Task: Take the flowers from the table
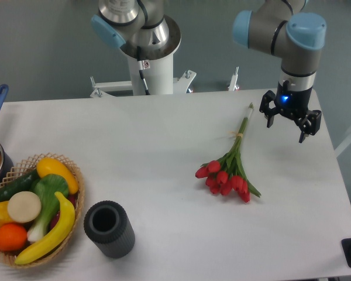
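The surface (pixel 164 140) looks matt, smooth white. The basket (pixel 76 175) is woven wicker. The dark cup (pixel 109 229) has a ribbed, matt wall. The fruit (pixel 55 170) shines like glossy plastic. The arm (pixel 278 26) shows smooth grey metal with blue plastic caps.

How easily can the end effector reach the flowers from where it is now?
Probably easily. The end effector hangs open above the table, just to the right of the stem ends of the flowers. Nothing stands between them; the black cylinder and the basket are far off to the left.
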Controlling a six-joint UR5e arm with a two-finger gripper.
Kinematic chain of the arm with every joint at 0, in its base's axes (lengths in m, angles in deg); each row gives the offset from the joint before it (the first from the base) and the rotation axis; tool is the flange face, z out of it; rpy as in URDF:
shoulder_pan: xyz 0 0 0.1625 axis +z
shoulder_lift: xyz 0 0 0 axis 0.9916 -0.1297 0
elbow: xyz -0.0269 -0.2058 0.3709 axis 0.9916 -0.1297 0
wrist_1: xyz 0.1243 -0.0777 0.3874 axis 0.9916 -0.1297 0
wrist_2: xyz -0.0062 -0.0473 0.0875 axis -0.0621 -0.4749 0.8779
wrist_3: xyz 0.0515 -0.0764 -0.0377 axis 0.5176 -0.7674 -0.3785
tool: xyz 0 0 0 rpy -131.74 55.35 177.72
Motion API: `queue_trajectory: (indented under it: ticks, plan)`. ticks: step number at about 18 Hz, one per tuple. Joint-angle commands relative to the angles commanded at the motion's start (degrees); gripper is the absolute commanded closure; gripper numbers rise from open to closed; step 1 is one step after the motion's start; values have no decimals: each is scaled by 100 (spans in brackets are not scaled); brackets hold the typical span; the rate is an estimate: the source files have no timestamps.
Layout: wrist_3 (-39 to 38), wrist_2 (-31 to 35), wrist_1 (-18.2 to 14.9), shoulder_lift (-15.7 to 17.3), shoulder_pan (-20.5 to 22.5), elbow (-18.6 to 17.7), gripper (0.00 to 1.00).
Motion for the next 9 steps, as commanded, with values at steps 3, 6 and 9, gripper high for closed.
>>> queue_trajectory:
  ticks: [3, 6, 9]
  plan:
    - [-26, -26, 0, 0, -9, 0, 0]
    - [-79, -35, -88, 0, -35, -18, 0]
    - [-184, -61, -167, 17, -88, -79, 0]
